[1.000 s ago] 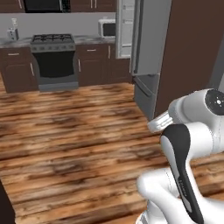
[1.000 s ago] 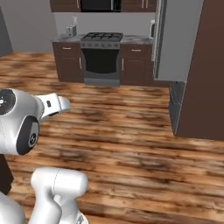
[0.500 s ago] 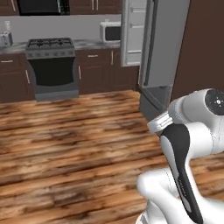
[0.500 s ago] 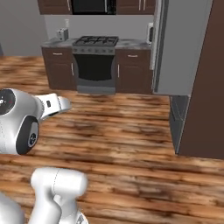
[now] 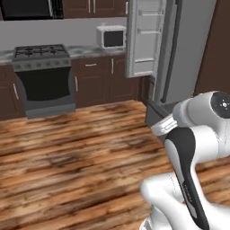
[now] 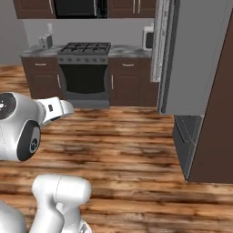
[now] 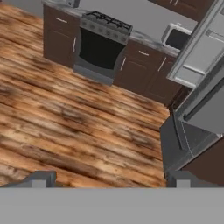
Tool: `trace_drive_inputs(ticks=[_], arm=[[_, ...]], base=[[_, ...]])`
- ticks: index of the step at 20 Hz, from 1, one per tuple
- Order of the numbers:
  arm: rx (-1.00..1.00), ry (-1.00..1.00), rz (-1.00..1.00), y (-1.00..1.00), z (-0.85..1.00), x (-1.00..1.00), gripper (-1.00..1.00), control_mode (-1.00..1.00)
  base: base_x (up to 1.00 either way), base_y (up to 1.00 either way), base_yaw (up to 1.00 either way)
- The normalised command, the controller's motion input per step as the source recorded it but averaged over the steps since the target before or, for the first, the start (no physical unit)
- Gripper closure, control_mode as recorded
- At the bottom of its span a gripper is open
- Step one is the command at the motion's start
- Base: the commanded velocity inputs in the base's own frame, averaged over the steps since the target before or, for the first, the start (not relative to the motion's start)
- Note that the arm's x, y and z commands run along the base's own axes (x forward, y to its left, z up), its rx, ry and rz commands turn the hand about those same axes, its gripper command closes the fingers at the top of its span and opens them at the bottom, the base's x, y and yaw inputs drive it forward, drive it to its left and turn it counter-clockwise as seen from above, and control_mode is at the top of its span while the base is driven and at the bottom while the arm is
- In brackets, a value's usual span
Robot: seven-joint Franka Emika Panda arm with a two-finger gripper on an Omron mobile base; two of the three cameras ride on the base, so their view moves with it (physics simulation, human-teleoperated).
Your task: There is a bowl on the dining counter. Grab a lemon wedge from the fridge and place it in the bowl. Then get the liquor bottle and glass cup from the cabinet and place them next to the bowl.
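Gripper (image 7: 109,178) fingertips stand far apart at the bottom of the hand view, jaws spread wide with nothing between them but bare wooden floor (image 7: 65,127). The arm is tucked close to the base, hand aimed forward and down over the planks.

Beyond the gripper, ahead and to the right, stands the fridge (image 5: 184,49), its upper door (image 5: 143,38) swung open so the white inner shelves face the room; the lower drawer (image 6: 184,143) appears to be shut. To the left of it along the far wall sit the microwave (image 5: 111,37) on the counter, then the stove (image 5: 42,78) with its dark oven front.

As far as the pictures let one judge, the task is barely begun: the fridge is open, but nothing has been fetched. The lemon wedge should be inside the fridge, which is well apart from the gripper; I cannot make it out on the shelves. Bowl, liquor bottle and glass cup are all left to handle, and the base looks to need a closer approach to the fridge first.
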Motion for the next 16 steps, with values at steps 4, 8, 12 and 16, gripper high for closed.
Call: trace_drive_inputs(ticks=[4,8,12,16], arm=[[0.0,0.0,0.0,0.0,0.0,0.0,-1.0,1.0],[0.0,0.0,0.0,0.0,0.0,0.0,-1.0,1.0],[0.0,0.0,0.0,0.0,0.0,0.0,-1.0,1.0],[0.0,0.0,0.0,0.0,0.0,0.0,-1.0,1.0]], base=[[1.0,0.72,-0.27],[1.0,0.74,-0.27],[1.0,0.75,-0.27],[1.0,0.75,-0.27]])
